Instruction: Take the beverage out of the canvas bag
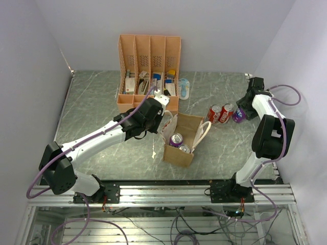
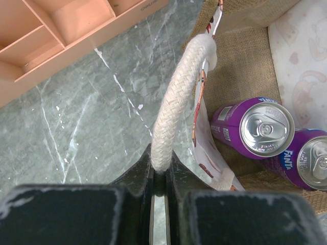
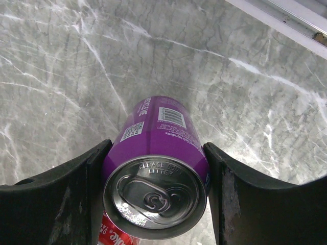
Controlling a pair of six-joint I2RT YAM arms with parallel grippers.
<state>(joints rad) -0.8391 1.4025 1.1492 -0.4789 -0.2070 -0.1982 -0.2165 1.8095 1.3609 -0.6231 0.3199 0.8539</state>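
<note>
The tan canvas bag [image 1: 190, 127] stands open at the table's middle, with two purple beverage cans [image 1: 176, 139] upright inside; they also show in the left wrist view [image 2: 255, 130]. My left gripper [image 1: 159, 118] is at the bag's left side, shut on its whitish rope handle [image 2: 176, 97], which runs up from between the jaws [image 2: 161, 171]. My right gripper [image 1: 244, 109] is at the far right, its fingers closed against both sides of a third purple can [image 3: 158, 153] that stands upright on the table [image 1: 238, 116].
Two red cans [image 1: 220, 113] stand just left of the purple can; one edge shows in the right wrist view [image 3: 115, 236]. A salmon-pink slotted organizer [image 1: 149, 56] stands behind the bag, with a small blue-white item [image 1: 183, 88] beside it. Walls enclose the table.
</note>
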